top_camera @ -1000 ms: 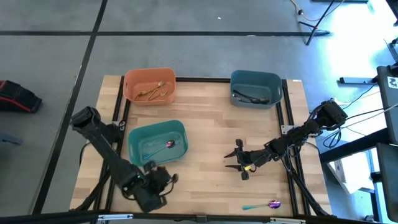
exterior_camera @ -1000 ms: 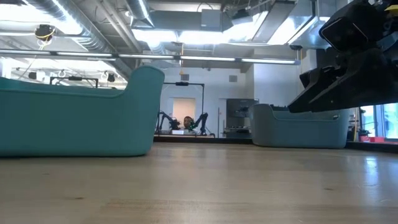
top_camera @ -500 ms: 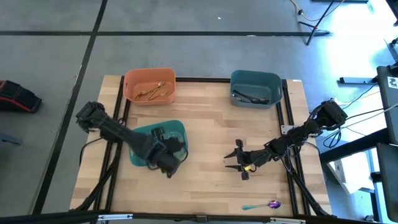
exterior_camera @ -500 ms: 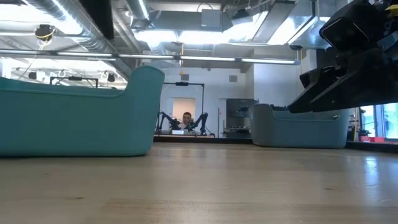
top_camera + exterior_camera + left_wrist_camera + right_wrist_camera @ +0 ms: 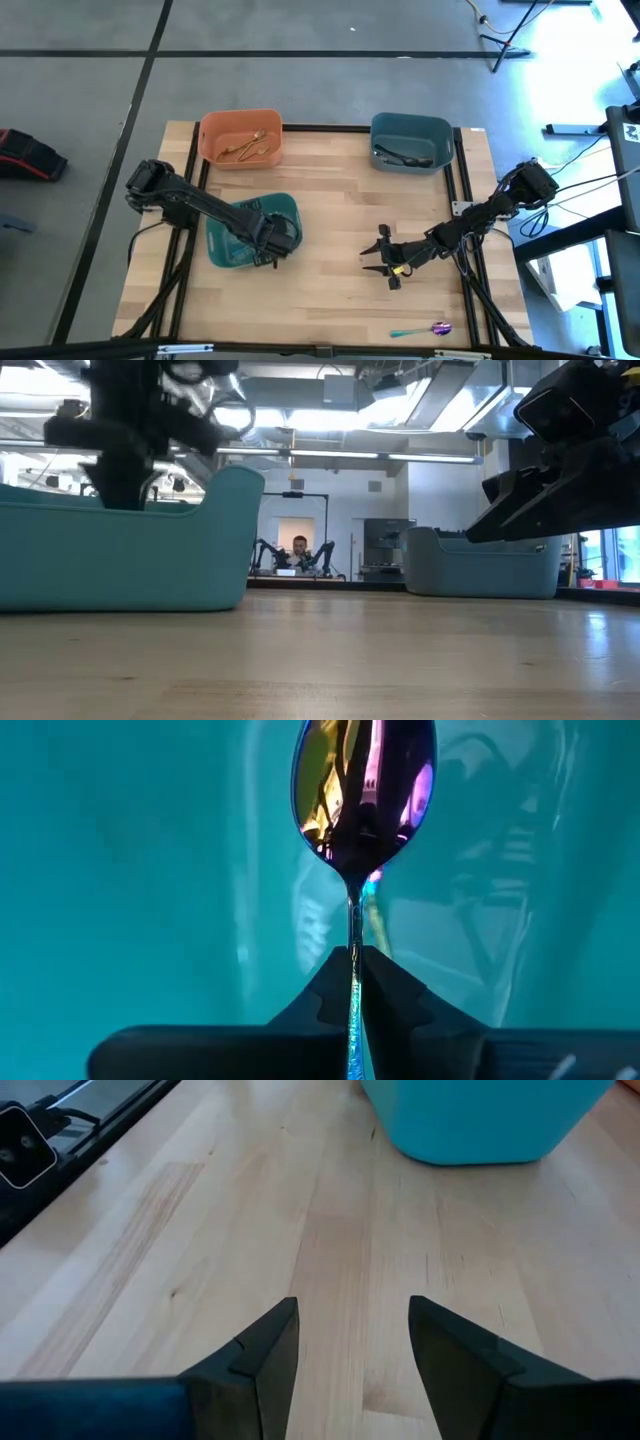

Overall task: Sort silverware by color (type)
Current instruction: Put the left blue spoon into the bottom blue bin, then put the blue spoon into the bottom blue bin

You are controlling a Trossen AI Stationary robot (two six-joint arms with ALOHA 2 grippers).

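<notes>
My left gripper (image 5: 272, 240) is over the near right part of the teal bin (image 5: 225, 232) and is shut on an iridescent purple-gold spoon (image 5: 363, 795) with a teal handle. In the low view the left arm (image 5: 125, 440) comes down behind the bin's wall (image 5: 120, 555). My right gripper (image 5: 383, 258) is open and empty over bare wood at the table's right middle, as the right wrist view (image 5: 352, 1330) shows. Another iridescent spoon (image 5: 425, 329) lies flat on the table near its front edge. My left gripper pinches the spoon's thin handle (image 5: 352, 955) between its two fingertips, a short way behind the bowl. The spoon runs along the fingers, its bowl (image 5: 363, 795) sticking out ahead of them inside the teal bin. Whether the bowl touches the bin's floor, I cannot tell.
An orange bin (image 5: 240, 137) with gold cutlery stands at the far left. A blue-grey bin (image 5: 410, 142) with black cutlery stands at the far right. Bare wood lies between the bins and along the table's middle.
My left gripper has gone from the table's near left part toward the far edge, carrying the spoon, and now stands over the teal bin. In the low view its arm has come into sight above the bin.
</notes>
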